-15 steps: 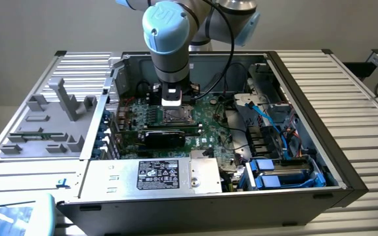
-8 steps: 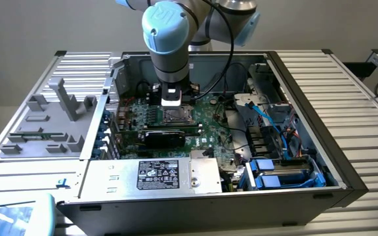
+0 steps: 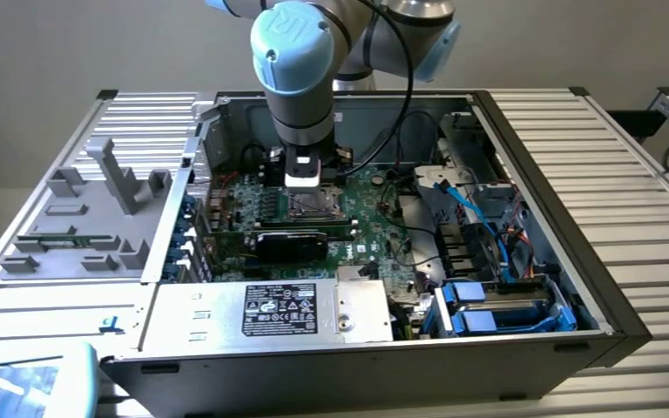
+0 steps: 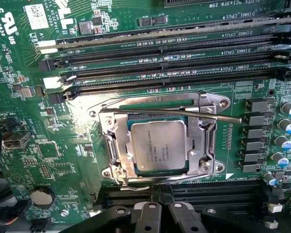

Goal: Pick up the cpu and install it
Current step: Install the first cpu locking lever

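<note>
Heads up: your gripper (image 4: 159, 213) has its fingers pressed together on nothing, hovering right over the motherboard (image 4: 53, 160). The cpu (image 4: 160, 145) already sits flat in the socket (image 4: 157, 141), just beyond the fingertips, square to the frame.

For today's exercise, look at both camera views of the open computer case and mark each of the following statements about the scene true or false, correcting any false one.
1. The cpu lies inside the metal socket frame on the motherboard. True.
2. The gripper is holding the cpu. False: it is shut and holds nothing; the cpu sits in the socket, apart from it.
3. The arm reaches down into the computer case, above the socket. True.
4. The grey parts tray lies inside the case. False: it lies outside, at the exterior view's left.
5. The memory slots beside the socket are filled. False: they look empty.
</note>
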`<control>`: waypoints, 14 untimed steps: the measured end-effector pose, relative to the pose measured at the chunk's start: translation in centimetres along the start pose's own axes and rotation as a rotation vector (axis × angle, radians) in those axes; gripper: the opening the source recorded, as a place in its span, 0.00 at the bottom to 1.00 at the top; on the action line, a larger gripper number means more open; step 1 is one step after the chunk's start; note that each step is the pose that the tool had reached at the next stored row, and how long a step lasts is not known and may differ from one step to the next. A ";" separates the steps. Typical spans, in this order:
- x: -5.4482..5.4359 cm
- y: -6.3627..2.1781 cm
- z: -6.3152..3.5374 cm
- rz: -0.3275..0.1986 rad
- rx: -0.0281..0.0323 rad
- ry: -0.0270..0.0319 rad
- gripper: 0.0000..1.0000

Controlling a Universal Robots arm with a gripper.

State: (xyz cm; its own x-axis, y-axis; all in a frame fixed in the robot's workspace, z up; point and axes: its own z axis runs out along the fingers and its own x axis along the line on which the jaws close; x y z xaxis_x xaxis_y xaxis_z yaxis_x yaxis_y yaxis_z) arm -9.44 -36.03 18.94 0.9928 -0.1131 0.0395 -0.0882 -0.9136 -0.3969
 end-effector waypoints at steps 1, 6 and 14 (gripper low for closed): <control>0.0 0.00 0.00 0.000 0.0001 0.0000 0.12; 0.0 -0.06 0.03 0.000 0.0003 0.0001 0.12; 0.0 -0.09 0.05 0.000 0.0013 0.0001 0.12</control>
State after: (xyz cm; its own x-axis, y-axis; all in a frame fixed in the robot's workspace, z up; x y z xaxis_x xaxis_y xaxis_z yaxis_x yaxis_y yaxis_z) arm -9.44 -35.92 18.93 0.9928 -0.1130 0.0396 -0.0880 -0.9131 -0.3980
